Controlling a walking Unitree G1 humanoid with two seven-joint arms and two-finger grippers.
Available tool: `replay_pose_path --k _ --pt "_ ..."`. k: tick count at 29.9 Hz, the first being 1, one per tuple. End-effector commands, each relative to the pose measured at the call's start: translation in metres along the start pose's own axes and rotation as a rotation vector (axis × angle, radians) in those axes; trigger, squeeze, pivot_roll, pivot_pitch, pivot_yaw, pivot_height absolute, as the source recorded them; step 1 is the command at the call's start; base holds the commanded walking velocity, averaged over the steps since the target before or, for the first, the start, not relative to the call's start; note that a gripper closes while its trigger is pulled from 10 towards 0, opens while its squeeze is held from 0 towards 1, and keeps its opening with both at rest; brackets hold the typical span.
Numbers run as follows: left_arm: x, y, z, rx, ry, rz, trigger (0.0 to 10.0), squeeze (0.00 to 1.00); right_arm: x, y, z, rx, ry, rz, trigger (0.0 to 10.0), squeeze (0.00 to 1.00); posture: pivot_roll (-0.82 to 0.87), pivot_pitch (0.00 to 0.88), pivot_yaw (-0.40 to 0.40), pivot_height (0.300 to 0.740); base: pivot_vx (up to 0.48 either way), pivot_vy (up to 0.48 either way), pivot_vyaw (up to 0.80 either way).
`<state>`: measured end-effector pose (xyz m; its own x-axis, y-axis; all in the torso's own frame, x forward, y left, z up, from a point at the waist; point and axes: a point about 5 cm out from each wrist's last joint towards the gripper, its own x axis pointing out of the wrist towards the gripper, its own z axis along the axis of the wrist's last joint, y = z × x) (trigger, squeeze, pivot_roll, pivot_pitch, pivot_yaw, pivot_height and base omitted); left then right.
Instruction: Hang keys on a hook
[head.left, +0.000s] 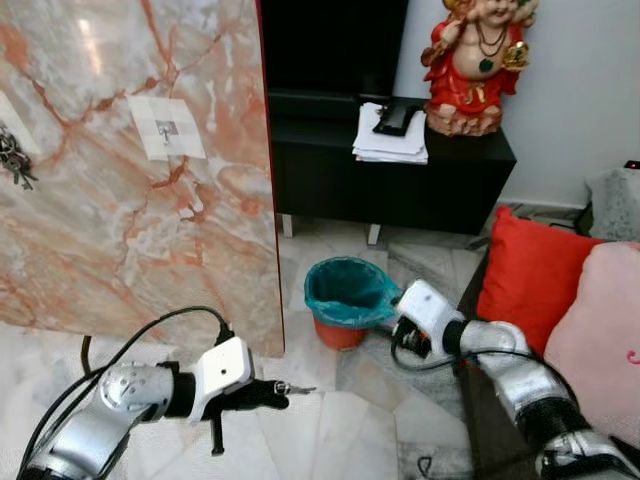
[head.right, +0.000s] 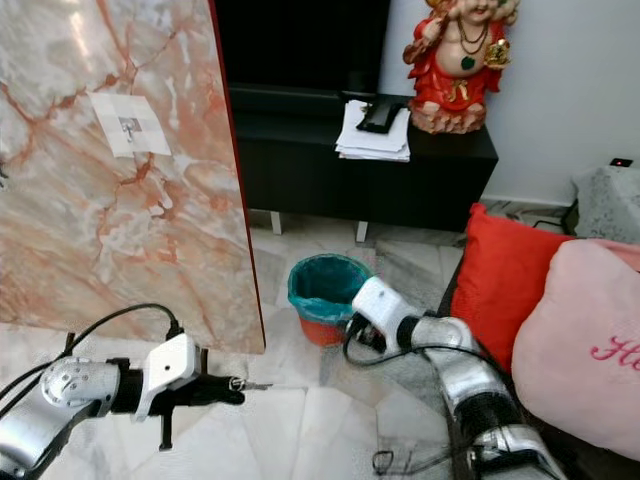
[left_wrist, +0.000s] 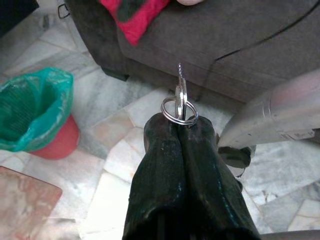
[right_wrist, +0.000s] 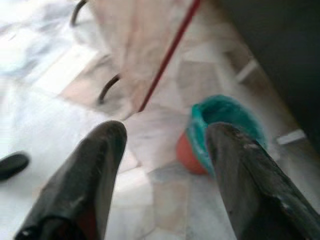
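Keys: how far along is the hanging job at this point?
Done: the left gripper is shut on the keys, ring and blade sticking out past its fingertips. In hand: it holds them low over the floor, beside the marble panel. Left: lifting them to a hook; another key bunch already hangs on the panel's far left. The right gripper is open, near the bin.

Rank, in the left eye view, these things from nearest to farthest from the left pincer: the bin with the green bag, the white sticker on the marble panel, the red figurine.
1. Bin with the green bag: on the floor, ahead and right of the left pincer, which grips keys.
2. White sticker: up on the marble panel.
3. Red figurine: on the black cabinet, far right.
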<state>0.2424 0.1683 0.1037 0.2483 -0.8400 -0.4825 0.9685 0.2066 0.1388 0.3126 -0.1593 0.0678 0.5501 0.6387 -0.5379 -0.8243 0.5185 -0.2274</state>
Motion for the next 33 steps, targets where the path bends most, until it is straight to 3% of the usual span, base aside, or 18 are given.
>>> replay_pose_path --k 1,5,11,13,24,33 --pt "0.003 -0.003 0.005 0.021 0.007 -0.031 10.0 0.00 -0.013 -0.006 0.019 -0.077 -0.030 0.045 10.0 0.00 -0.01 0.022 -0.026 0.740 0.000 0.000 0.00" --pt "0.005 -0.006 0.006 0.027 0.011 -0.043 10.0 0.00 -0.023 -0.005 0.027 -0.153 -0.022 0.093 10.0 0.00 -0.01 0.024 -0.030 0.740 0.000 0.000 0.00" --pt "0.004 -0.008 0.005 0.043 0.037 -0.060 10.0 0.00 -0.034 -0.001 0.046 -0.163 -0.087 0.154 10.0 0.00 -0.01 0.024 -0.034 0.740 0.000 0.000 0.00" --pt "0.005 -0.007 0.006 0.056 0.047 -0.062 10.0 0.00 -0.037 0.005 0.052 -0.212 -0.084 0.219 10.0 0.00 -0.01 0.025 -0.036 0.740 0.000 0.000 0.00" --pt "0.011 -0.006 0.014 0.115 0.041 -0.075 10.0 0.00 -0.035 0.031 0.064 -0.300 -0.076 0.411 10.0 0.00 -0.01 0.035 -0.041 0.740 0.000 0.000 0.00" --pt "0.013 -0.002 0.026 0.163 0.020 -0.070 10.0 0.00 -0.032 0.038 0.066 -0.330 -0.051 0.454 10.0 0.00 -0.01 0.040 -0.046 0.740 0.000 0.000 0.00"
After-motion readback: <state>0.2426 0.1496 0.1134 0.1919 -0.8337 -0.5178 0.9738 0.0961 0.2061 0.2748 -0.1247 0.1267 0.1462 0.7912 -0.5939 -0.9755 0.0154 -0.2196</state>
